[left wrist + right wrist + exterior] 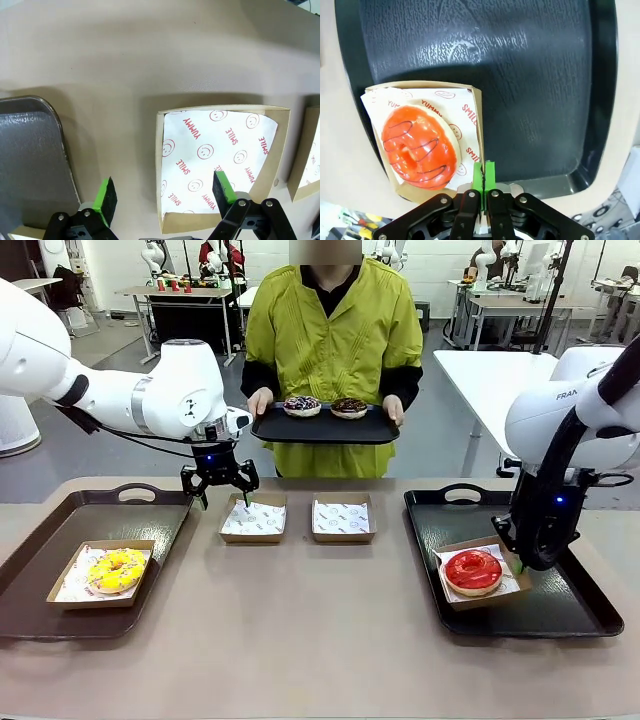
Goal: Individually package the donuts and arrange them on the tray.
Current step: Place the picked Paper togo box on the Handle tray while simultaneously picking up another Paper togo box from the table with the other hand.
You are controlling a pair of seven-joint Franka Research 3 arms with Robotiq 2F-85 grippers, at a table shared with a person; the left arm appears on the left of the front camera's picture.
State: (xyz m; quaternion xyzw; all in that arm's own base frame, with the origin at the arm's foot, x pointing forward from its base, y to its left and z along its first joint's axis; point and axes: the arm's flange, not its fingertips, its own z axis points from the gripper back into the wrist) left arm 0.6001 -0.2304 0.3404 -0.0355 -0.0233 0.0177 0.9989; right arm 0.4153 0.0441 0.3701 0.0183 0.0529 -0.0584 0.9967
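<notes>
Grey floor (440,440) and white work tables (490,375) lie beyond the beige tabletop (300,640).

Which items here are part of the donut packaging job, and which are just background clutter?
Job: yellow donut in yellow-donut box, left tray; red donut in red-donut box, right tray; dark chocolate donut and brown chocolate donut on the person's tray; left empty box, right empty box.
Lying about: white side table; cluttered far table.

Left wrist view: the second box (306,150) is cut by the right edge, the tray (30,150) by the left. Right wrist view: I cannot tell whether the right gripper (483,175) pinches the box wall (479,125). Front view: toppings of the far donuts (302,405) are too small to read.
</notes>
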